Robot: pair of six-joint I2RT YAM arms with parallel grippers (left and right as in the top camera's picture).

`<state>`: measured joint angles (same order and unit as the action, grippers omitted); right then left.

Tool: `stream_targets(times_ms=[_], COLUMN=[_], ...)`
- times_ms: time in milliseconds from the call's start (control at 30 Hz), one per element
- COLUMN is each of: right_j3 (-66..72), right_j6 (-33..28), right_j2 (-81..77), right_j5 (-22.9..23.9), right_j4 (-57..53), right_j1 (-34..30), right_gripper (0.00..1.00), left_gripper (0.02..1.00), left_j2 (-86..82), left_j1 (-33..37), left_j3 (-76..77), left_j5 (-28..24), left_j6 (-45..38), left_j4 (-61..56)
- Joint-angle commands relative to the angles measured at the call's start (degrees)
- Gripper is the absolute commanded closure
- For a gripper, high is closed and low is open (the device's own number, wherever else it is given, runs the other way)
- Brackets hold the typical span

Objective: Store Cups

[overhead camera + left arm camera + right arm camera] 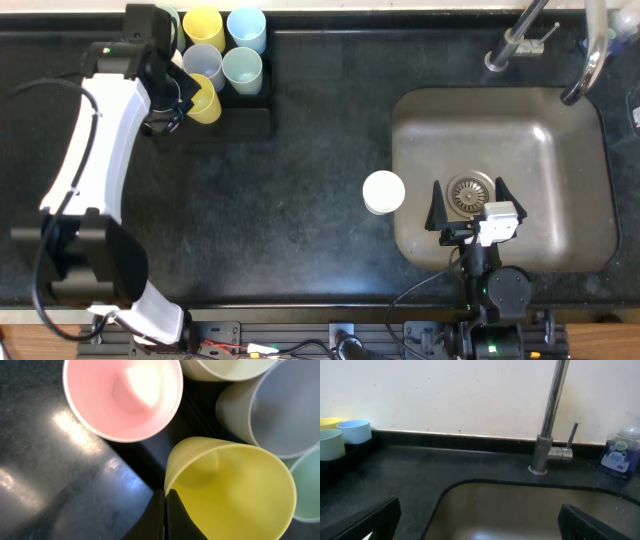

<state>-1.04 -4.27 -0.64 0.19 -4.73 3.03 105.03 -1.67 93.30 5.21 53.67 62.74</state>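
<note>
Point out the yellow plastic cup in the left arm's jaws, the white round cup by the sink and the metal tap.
yellow plastic cup point(240, 495): left wrist view, inner wall.
white round cup point(383, 192): top view, its middle.
metal tap point(552, 415): right wrist view, upright stem.

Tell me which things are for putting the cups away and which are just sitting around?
For the job: yellow cup in the shut left gripper; pink cup beside it; black tray holding blue cup and green cup; white cup on the counter.
Just there: sink, faucet, soap bottle, open right gripper over the sink.
</note>
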Motion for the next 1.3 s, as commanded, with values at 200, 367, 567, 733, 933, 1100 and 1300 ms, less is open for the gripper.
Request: stream_targets(times_ms=[200, 367, 567, 733, 933, 1100, 1300], right_j3=[0.76, 0.76, 0.76, 0.76, 0.76, 0.76, 0.76], right_j6=[0.0, 0.0, -0.02, -0.02, 0.0, 0.0, -0.02], right_j2=[0.44, 0.44, 0.44, 0.44, 0.44, 0.44, 0.44], right_j5=[-0.55, -0.55, -0.55, -0.55, -0.55, -0.55, -0.55], right_j4=[0.28, 0.28, 0.28, 0.28, 0.28, 0.28, 0.28], right_j1=[-0.07, -0.07, -0.07, -0.07, -0.07, -0.07, -0.07], right_gripper=[0.003, 0.003, 0.003, 0.003, 0.003, 0.005, 0.003], left_gripper=[0.982, 0.982, 0.982, 0.722, 0.018, 0.02, 0.02], left_j2=[2.64, 4.87, 6.01, 6.01, 5.53, 0.57, -13.27], left_j1=[0.07, 0.07, 0.07, 0.07, 0.07, 0.07, 0.07], left_j3=[0.02, 0.02, 0.02, 0.02, 0.02, 0.02, 0.02], left_j5=[1.57, 1.57, 2.25, 2.67, 2.58, 2.64, 2.91], left_j6=[1.97, 2.16, 2.14, 2.12, 2.08, 1.88, -4.5], left_j4=[-0.81, -1.68, -2.03, -2.03, -1.97, -1.25, 4.59])
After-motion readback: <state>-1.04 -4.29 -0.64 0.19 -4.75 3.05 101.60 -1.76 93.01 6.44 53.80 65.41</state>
